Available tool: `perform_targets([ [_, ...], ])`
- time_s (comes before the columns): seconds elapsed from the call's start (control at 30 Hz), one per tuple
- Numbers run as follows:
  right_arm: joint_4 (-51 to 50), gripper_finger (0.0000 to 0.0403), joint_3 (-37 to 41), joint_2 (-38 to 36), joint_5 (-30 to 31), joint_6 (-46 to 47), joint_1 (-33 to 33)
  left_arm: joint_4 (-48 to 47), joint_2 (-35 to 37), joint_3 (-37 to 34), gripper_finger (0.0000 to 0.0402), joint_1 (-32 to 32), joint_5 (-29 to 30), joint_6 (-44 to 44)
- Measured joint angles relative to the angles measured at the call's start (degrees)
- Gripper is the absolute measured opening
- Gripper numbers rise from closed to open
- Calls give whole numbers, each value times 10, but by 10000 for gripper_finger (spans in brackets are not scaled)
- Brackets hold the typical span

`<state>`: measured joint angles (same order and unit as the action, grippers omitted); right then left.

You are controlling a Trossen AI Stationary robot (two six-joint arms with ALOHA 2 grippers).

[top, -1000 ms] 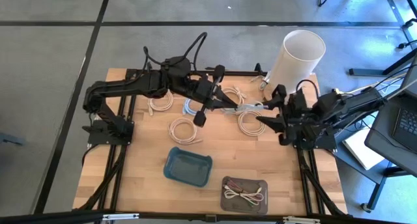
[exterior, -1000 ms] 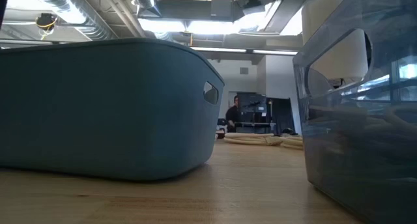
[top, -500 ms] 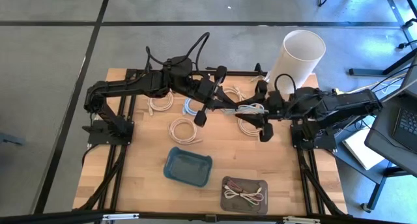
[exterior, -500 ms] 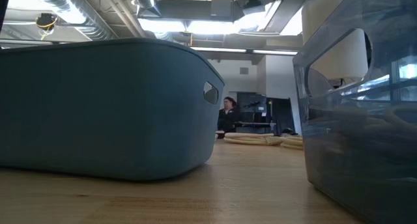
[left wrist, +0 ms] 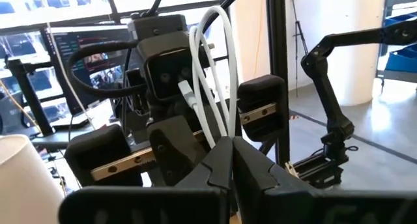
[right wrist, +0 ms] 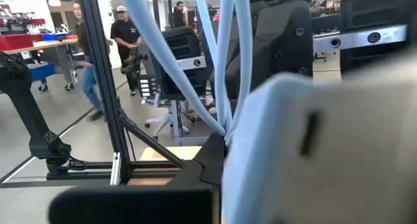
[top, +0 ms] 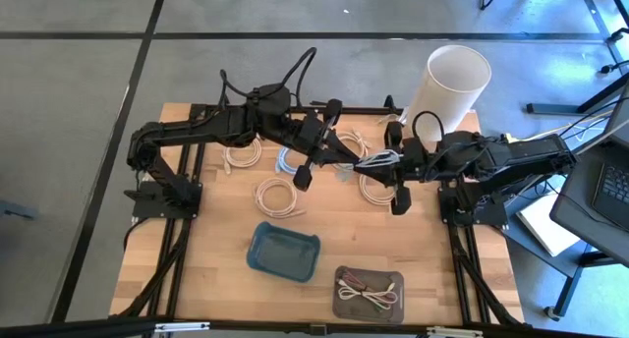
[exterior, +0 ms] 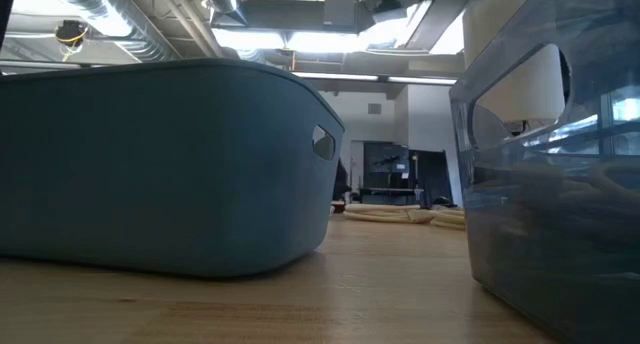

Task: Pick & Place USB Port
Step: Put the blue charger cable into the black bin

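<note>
— Gripping anything, those 2 grippers?
— Both. The left gripper (top: 346, 161) and the right gripper (top: 375, 161) are each clenched on the white USB cable (top: 362, 162), held between them above the table (top: 216, 250), near 12 o'clock from its centre.
— Containers?
— The blue bin (top: 283, 251) sits at 6 o'clock, the clear tray (top: 369, 294) at 5 o'clock with cables inside. Coiled cables (top: 278, 195) lie at 9 o'clock.

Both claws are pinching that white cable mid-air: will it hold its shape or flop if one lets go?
Probably flop: the white cable bends in loose loops above the left claw. It looks thin and light, so the right claw alone should carry it. The freed end may swing.
</note>
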<state>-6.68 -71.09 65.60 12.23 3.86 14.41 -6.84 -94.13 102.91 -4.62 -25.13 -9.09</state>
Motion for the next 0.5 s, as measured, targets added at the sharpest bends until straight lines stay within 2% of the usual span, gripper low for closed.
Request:
perform_targets([
  [0.2,-19,6,0,1,0,0,0,8,1,0,43,5,-2,-20],
  [0.5,-44,5,0,-10,8,-2,0,-31,6,0,170,-10,14,45],
])
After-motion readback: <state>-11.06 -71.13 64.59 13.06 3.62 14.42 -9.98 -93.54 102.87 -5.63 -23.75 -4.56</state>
